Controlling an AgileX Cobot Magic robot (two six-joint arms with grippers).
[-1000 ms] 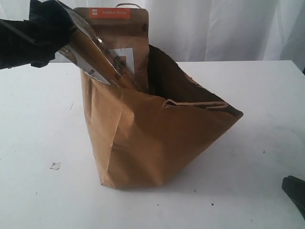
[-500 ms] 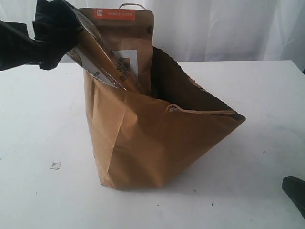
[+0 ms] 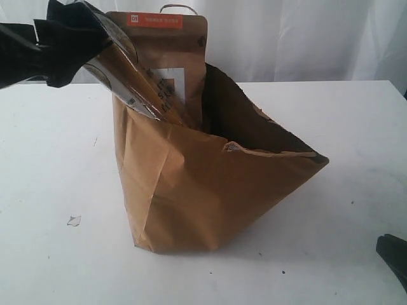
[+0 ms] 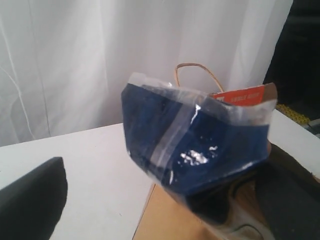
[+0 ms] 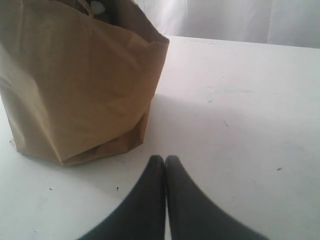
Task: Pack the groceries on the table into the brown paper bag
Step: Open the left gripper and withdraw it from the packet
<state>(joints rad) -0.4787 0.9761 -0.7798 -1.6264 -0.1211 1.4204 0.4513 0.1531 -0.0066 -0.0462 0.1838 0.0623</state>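
The brown paper bag (image 3: 203, 190) stands open in the middle of the white table (image 3: 51, 159). A brown pouch with an orange label (image 3: 168, 57) sticks upright out of its back. The long dark-blue noodle packet (image 3: 127, 76) leans out of the bag's left corner, its lower end inside. My left gripper (image 3: 95, 35) is at the packet's top end. In the left wrist view the packet (image 4: 200, 140) lies between wide-apart fingers (image 4: 30, 200), so the left gripper (image 4: 170, 190) is open. My right gripper (image 5: 165, 159) is shut and empty, above the table to the right of the bag (image 5: 75, 85).
A small scrap (image 3: 74, 220) lies on the table left of the bag. A white curtain (image 3: 286, 38) hangs behind the table. The right gripper (image 3: 391, 251) shows at the bottom right corner. A paper loop handle (image 4: 200, 67) rises behind the pouch.
The left jaws have spread off the noodle packet, and the arm has drawn back slightly to the left. The packet and pouch settled a little to the right. The bag's front handle dropped inside.
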